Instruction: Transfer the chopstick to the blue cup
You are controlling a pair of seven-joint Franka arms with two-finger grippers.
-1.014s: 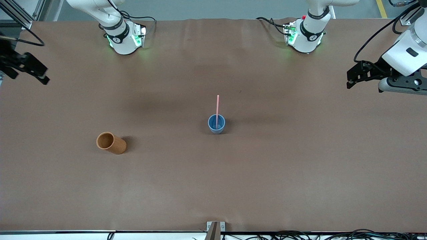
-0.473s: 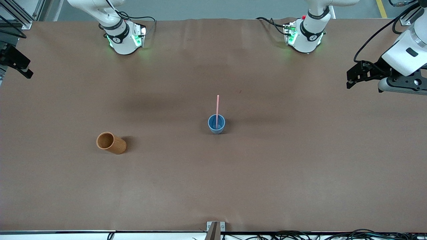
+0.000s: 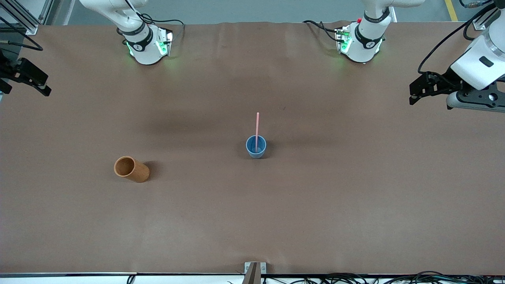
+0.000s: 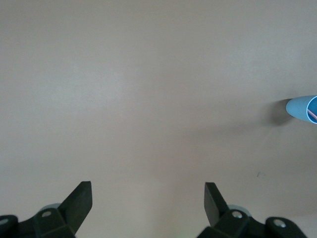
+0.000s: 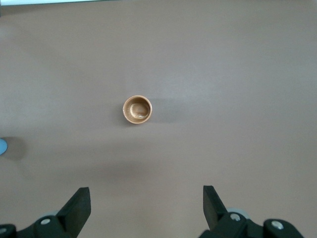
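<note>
The blue cup (image 3: 256, 146) stands upright near the middle of the table, and the pale pink chopstick (image 3: 257, 128) stands in it, leaning on the rim. The cup also shows at the edge of the left wrist view (image 4: 303, 107) and as a sliver in the right wrist view (image 5: 2, 146). My left gripper (image 3: 414, 91) (image 4: 147, 201) is open and empty, raised over the left arm's end of the table. My right gripper (image 3: 33, 81) (image 5: 146, 204) is open and empty, raised over the right arm's end.
An orange-brown cylindrical cup (image 3: 131, 169) (image 5: 137, 109) stands empty toward the right arm's end, nearer the front camera than the blue cup. A metal bracket (image 3: 254, 270) sits at the table's near edge. Cables lie by the arm bases.
My right gripper has shifted about at its end of the table, first toward the edge, then slightly back. The left gripper, cups and chopstick have not moved.
</note>
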